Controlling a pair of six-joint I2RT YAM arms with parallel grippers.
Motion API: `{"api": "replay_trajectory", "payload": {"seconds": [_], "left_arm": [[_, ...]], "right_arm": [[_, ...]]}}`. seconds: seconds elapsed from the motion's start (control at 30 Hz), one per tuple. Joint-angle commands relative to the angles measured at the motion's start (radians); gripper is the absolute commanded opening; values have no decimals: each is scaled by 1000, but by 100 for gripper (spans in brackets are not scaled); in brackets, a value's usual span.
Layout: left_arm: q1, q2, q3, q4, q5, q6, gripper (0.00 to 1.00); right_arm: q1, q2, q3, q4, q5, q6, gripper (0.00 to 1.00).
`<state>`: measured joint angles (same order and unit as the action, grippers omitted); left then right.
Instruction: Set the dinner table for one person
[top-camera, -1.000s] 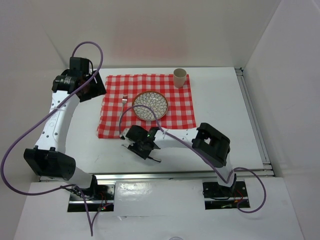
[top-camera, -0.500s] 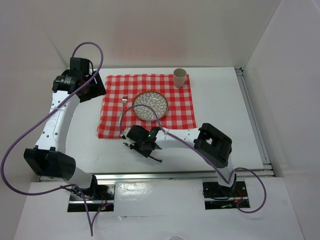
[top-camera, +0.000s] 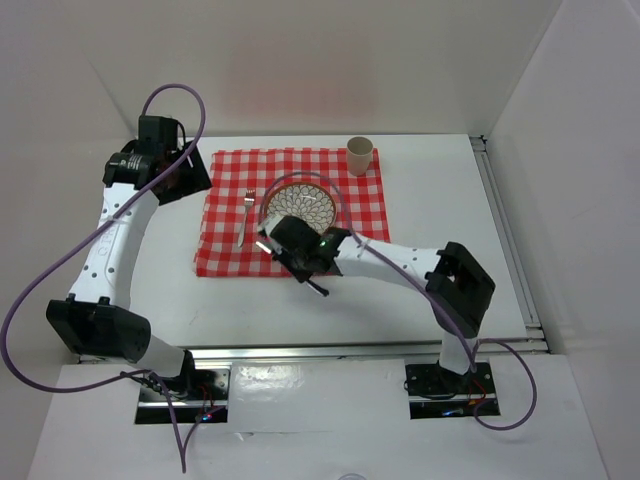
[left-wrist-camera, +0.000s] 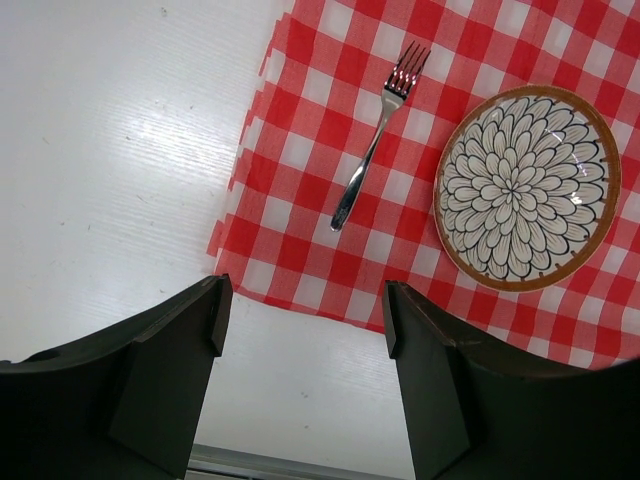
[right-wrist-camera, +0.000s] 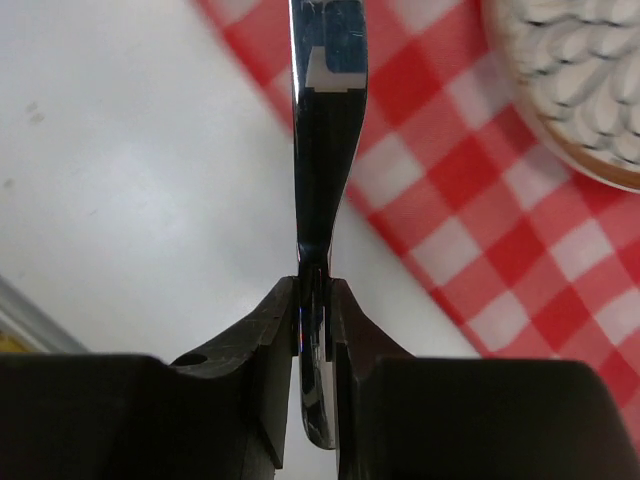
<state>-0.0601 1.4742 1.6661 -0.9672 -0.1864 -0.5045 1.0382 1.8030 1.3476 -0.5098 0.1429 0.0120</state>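
- Gripping a thin shiny metal utensil (right-wrist-camera: 325, 150) edge-on (a knife, I think), the right claw (right-wrist-camera: 313, 300) hangs over the near edge of the red-and-white checked square cloth (top-camera: 360, 225), just beside the brown-rimmed flower-pattern round plate (left-wrist-camera: 527, 187).
- The left claw (left-wrist-camera: 305, 320) is wide open with nothing in it, above the flat white surface (top-camera: 440, 220) near the cloth's far-left corner.
- The silver fork (left-wrist-camera: 375, 140) lies on the cloth left of the plate, and the beige cup (top-camera: 359, 155) stands at the far-right corner.

Metal utensil (right-wrist-camera: 322, 150) in the right tool (right-wrist-camera: 312, 300) — tip beyond the top edge, kind unclear; plate (right-wrist-camera: 575, 60) corner-cropped
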Motion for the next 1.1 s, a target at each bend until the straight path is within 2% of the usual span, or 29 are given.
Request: {"api": "replay_trajectory", "payload": {"seconds": [0.0,0.23,0.43,0.67,0.9,0.93,1.07], "left_arm": [[5,-32,1,28,-16,-12,79],[5,-9,1,47,21,-12,79],[5,0,-12,70,44,-23,79],[5,20,-12,59,53,-23,79],[5,29,-22,59,53,-23,79],[5,29,-22,59,53,-23,79],[5,29,-22,50,53,-23,79]], "right_arm": [[-154,-82,70,-32,43,80,0],[-407,-93,101,-53,6,192,0],[-608,-13,149,-33,-100,261,0],[-685,180,295,-70,-132,322,0],[-707,272,321,-72,-152,364,0],[-707,282,312,-72,-152,364,1],[-707,291,312,-62,-143,364,26]]}}
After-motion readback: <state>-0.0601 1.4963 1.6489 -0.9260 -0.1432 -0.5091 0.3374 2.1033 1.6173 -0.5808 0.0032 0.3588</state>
